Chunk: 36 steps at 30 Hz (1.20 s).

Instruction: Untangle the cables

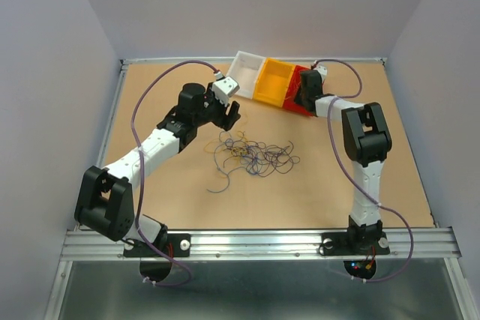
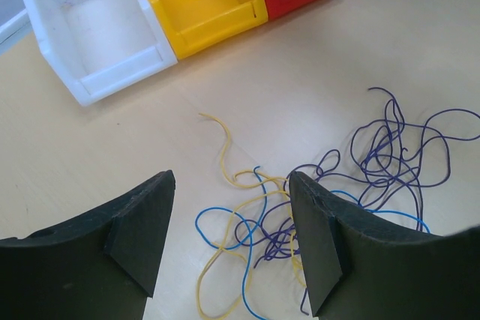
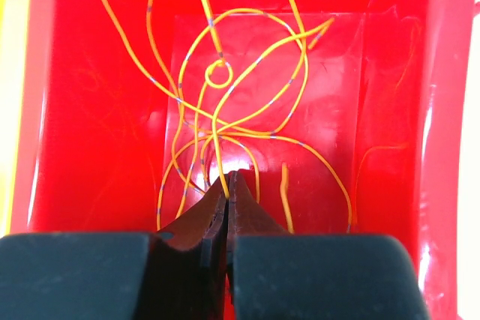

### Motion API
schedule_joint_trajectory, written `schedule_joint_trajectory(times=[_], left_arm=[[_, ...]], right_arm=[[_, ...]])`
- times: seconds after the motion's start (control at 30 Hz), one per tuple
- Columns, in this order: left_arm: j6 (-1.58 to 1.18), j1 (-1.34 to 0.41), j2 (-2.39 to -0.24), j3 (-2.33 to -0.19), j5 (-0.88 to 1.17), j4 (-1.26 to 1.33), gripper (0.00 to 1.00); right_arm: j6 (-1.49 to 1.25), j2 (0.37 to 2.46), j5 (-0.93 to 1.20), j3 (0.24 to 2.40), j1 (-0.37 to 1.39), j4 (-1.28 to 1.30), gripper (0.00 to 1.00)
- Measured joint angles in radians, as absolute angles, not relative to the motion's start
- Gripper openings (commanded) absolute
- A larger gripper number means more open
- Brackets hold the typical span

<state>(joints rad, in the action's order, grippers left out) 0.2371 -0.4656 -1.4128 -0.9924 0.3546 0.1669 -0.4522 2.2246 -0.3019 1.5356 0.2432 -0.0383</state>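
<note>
The cables (image 1: 259, 157) lie as a loose tangle of thin blue, purple and yellow strands on the table's middle. My left gripper (image 1: 229, 114) hovers over the tangle's far left end. In the left wrist view it (image 2: 231, 185) stands open, and blue, yellow and purple cables (image 2: 281, 237) on the table show between its fingers, touching neither. My right gripper (image 1: 304, 95) reaches down into the red bin (image 1: 298, 109). In the right wrist view it (image 3: 227, 177) is shut on a yellow cable (image 3: 217, 148) that runs up from its tips among several yellow cables on the bin's floor.
Three bins stand in a row at the table's back: white (image 1: 244, 73), yellow (image 1: 274, 84) and red. One blue-purple strand (image 1: 221, 183) trails off the tangle toward the near left. Thick lilac arm cables loop beside both arms.
</note>
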Motion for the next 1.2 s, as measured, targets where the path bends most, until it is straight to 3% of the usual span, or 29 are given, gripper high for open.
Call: schedule_joint_trajectory(times=[0.2,0.33,0.57,0.7,0.97,1.13,1.2], left_arm=[[0.238,-0.470,-1.413,-0.992,0.350,0.167,0.74],[0.238,-0.474,-1.413,-0.992,0.346,0.167,0.74],[0.247,-0.491,-1.413,-0.992,0.333,0.167,0.75],[0.254,-0.498,-1.413,-0.992,0.323,0.167,0.75],[0.269,-0.507,-1.413,-0.992,0.309,0.164,0.75],[0.301,-0.511,-1.413,-0.992,0.309,0.145,0.77],[0.316,-0.511,-1.413,-0.992,0.311,0.134,0.81]], right_arm=[[-0.413,2.107,-0.283,1.341,0.243,-0.115,0.01],[-0.394,2.050,-0.271,1.254,0.243,-0.142,0.18],[-0.381,2.040,-0.269,1.253,0.243,-0.135,0.28],[-0.381,2.039,-0.276,1.278,0.243,-0.093,0.42],[-0.381,2.007,-0.293,1.333,0.243,-0.030,0.58],[-0.380,1.935,-0.300,1.337,0.243,-0.008,0.86],[-0.380,1.902,-0.300,1.337,0.243,-0.006,0.89]])
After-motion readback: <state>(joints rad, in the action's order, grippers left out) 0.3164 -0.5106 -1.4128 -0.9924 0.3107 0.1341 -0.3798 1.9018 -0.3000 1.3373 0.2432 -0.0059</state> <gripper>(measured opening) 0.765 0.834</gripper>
